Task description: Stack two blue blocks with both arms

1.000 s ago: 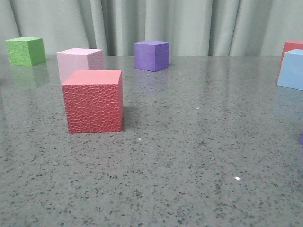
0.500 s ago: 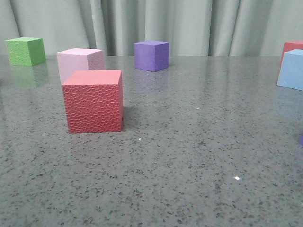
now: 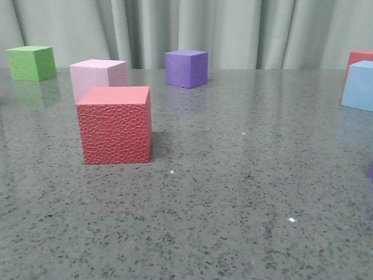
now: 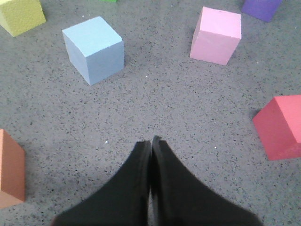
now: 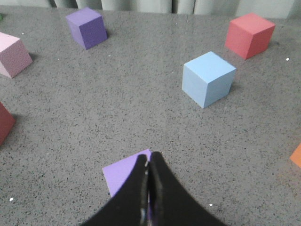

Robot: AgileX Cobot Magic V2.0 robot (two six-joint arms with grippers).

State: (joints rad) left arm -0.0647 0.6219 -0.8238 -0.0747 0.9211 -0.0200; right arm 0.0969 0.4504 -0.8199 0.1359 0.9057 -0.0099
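One pale blue block (image 4: 93,49) rests on the grey table ahead of my left gripper (image 4: 151,140), which is shut with nothing between its fingers and well short of the block. The other blue block (image 5: 208,78) sits ahead of my right gripper (image 5: 148,156), off to one side; that gripper is also shut and empty, hovering over a light purple cube (image 5: 123,175). In the front view only one blue block (image 3: 358,86) shows, cut by the right edge. Neither arm appears in the front view.
A textured red cube (image 3: 115,124) stands front left, with a pink cube (image 3: 98,76) behind it, a green cube (image 3: 32,62) far left and a darker purple cube (image 3: 186,68) at the back. An orange cube (image 4: 10,169) and a yellow-green cube (image 4: 21,15) lie near the left arm. Another red cube (image 5: 249,34) sits beyond the right blue block.
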